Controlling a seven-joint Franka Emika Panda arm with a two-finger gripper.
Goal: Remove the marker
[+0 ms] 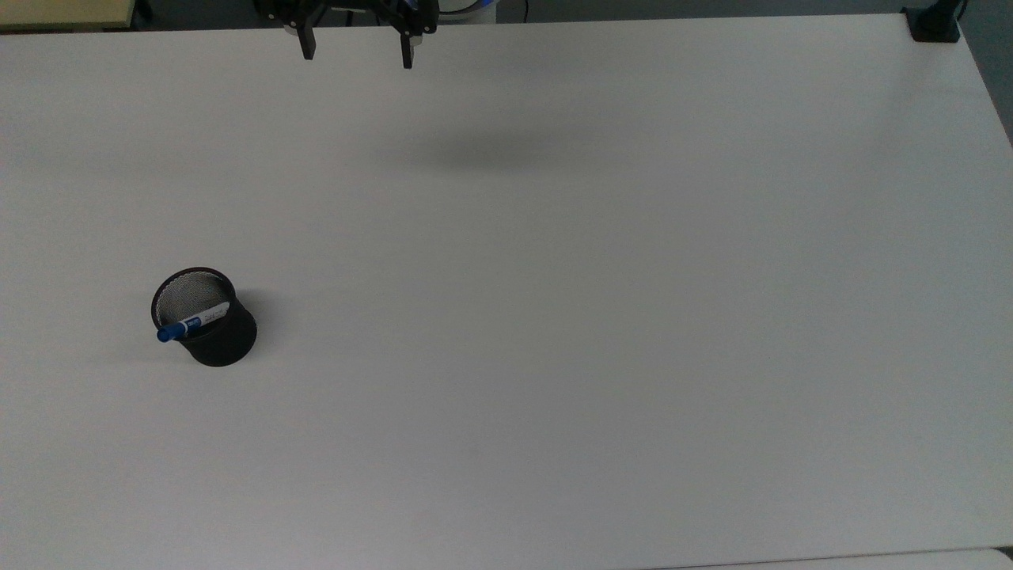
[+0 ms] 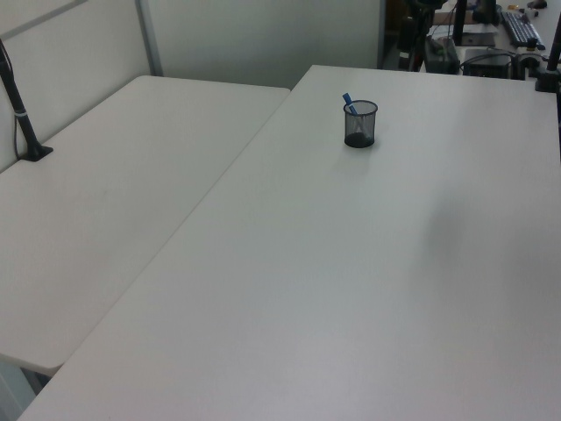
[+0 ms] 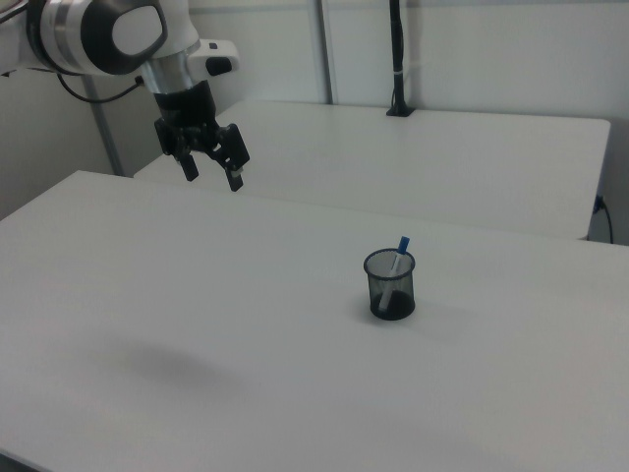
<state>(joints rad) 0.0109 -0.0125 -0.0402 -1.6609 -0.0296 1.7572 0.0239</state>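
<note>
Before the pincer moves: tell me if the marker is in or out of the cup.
In. The marker leans inside the cup, blue cap poking above the rim.

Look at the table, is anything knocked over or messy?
Nothing stands out. The black mesh cup stands upright on the white table, and the marker leans inside it, blue cap poking above the rim. The gripper hangs open, far from the cup.

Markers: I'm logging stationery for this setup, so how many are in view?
1. The marker stands tilted inside the black mesh cup, blue cap poking above the rim, at the top view's left. The mesh could hide something lower down.
</note>
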